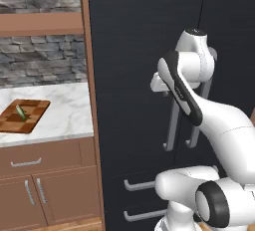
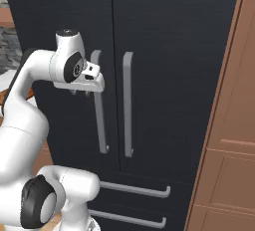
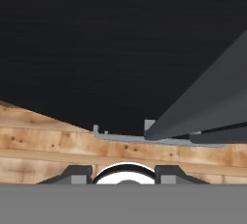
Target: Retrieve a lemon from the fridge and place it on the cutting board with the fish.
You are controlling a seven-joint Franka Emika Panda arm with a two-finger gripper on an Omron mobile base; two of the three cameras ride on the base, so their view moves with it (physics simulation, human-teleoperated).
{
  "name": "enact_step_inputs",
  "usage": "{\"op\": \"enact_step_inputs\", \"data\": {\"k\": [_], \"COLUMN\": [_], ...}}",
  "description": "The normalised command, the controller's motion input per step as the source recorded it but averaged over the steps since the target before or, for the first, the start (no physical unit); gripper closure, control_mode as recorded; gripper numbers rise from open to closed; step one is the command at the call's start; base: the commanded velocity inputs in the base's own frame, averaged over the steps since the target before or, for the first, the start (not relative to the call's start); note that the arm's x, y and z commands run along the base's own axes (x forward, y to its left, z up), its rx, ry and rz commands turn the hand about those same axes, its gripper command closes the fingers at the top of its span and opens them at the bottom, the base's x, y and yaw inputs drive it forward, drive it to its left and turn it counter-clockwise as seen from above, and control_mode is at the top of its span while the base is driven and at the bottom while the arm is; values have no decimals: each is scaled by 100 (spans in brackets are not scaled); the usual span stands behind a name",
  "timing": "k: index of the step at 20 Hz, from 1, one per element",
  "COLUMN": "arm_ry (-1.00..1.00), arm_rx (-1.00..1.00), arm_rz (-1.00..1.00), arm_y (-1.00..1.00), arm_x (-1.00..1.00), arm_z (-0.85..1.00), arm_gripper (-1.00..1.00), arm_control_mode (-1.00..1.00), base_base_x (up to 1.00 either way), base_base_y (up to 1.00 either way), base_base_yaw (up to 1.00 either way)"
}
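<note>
hand [image 2: 94, 83]: clenched on left door handle [image 2: 99, 106] | fridge [image 2: 164, 36]: doors closed

Light: even, soft, with no clear source.
Shadows: faint; the tall matte black double-door fridge [image 1: 144, 51] stays flat and dull, without glare.
Brightness: the white marble table [image 1: 64, 110] and white robot arm [image 1: 219, 125] read brightest.
Sharpness: rendered edges slightly soft and jagged; hand view very dark above.

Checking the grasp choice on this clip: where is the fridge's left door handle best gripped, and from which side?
Grip the left door handle on its long straight vertical bar, around mid-height, coming straight in from the front. The bar stands off the closed fridge door, leaving room for fingers behind it; the hand is already at its upper part.
</note>
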Motion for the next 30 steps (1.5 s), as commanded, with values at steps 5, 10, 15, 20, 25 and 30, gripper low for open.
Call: {"op": "enact_step_inputs", "data": {"k": [5, 10, 15, 20, 25, 30], "arm_ry": [0, 0, 0, 0, 0, 0], "arm_rx": [0, 0, 0, 0, 0, 0], "arm_rz": [0, 0, 0, 0, 0, 0], "arm_y": [0, 0, 0, 0, 0, 0], "arm_x": [0, 0, 0, 0, 0, 0], "arm_z": [0, 0, 0, 0, 0, 0], "arm_gripper": [-100, -100, -100, -100, -100, -100], "arm_control_mode": [100, 100, 100, 100, 100, 100], "base_base_x": [-2, -43, -38, -20, -3, -4], "base_base_y": [0, -26, -26, -37, -54, -33], "base_base_yaw": [0, -3, -6, -8, -5, -2]}}
